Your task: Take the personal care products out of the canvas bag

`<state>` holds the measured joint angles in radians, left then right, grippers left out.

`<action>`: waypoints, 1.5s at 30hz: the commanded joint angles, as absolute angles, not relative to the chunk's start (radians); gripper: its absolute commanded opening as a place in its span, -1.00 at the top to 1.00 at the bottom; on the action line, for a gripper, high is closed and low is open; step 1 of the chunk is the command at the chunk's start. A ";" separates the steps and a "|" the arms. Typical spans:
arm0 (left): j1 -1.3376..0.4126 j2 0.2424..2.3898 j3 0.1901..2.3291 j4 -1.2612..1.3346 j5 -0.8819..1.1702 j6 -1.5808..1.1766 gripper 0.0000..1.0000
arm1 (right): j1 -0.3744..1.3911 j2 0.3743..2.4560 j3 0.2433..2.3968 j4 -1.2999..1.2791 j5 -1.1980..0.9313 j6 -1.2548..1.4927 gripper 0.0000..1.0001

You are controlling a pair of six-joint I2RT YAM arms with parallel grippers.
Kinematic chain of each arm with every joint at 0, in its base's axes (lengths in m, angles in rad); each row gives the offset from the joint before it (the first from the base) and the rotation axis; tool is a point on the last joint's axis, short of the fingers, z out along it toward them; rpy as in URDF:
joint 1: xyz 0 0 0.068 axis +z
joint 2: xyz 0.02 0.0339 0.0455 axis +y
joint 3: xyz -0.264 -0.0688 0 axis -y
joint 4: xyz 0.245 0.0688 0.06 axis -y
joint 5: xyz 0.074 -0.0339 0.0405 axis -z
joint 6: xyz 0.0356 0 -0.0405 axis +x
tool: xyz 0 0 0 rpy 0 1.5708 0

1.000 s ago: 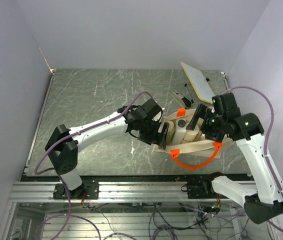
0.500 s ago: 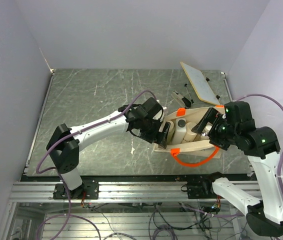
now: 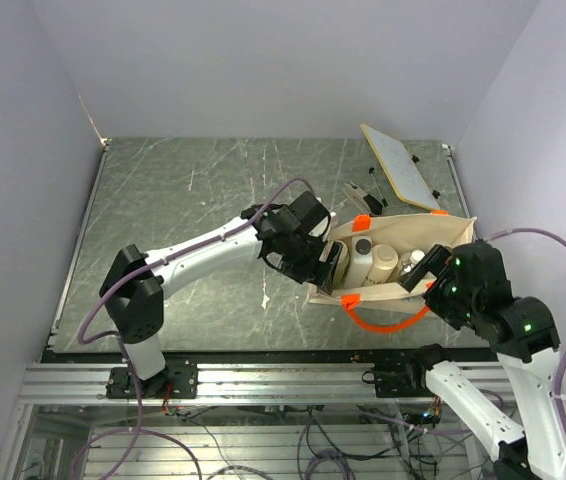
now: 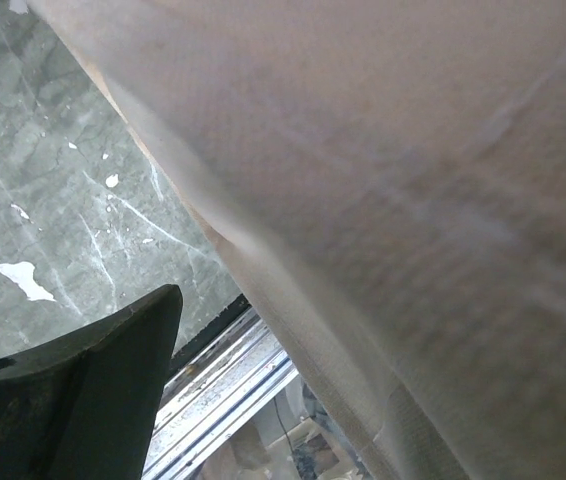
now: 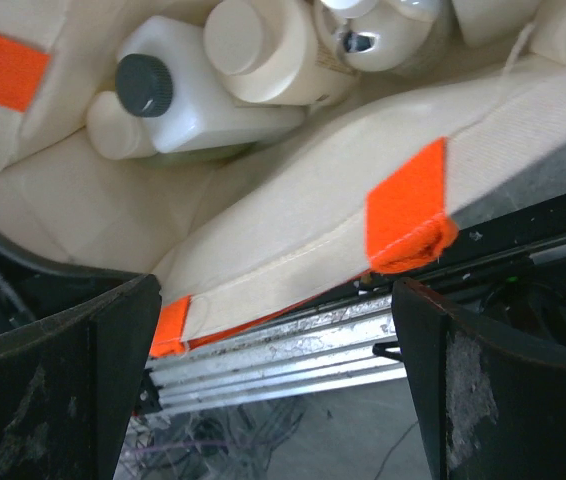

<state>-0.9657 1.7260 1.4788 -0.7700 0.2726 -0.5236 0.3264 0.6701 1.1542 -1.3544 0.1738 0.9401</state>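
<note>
Beige woven canvas bag (image 3: 383, 291): boxy, soft-walled, with bright orange webbing handles (image 3: 391, 322). It stands open on the right side of the green marbled table (image 3: 183, 200), near the front edge.

Personal care products sit inside, caps up and packed close:
- white rectangular plastic bottle (image 5: 203, 115) with a ribbed black cap
- cream round bottle (image 5: 263, 50) with a smooth flat lid, touching the white one
- shiny-topped bottle (image 5: 373, 25), just beside the cream one

My right gripper (image 5: 275, 300) hangs over the bag's near rim. Its jaws are spread fully wide, holding and touching nothing.

My left gripper (image 3: 330, 266) is at the bag's left end wall with its jaws apart. One dark finger (image 4: 73, 400) shows clear of the cloth. The other is hidden behind canvas.

A flat tan board (image 3: 398, 165) lies beyond the bag.
</note>
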 commanded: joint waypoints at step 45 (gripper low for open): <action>-1.174 2.061 2.180 -0.976 -0.423 -0.780 -0.42 | 0.320 0.495 0.697 -0.945 -0.023 0.625 0.62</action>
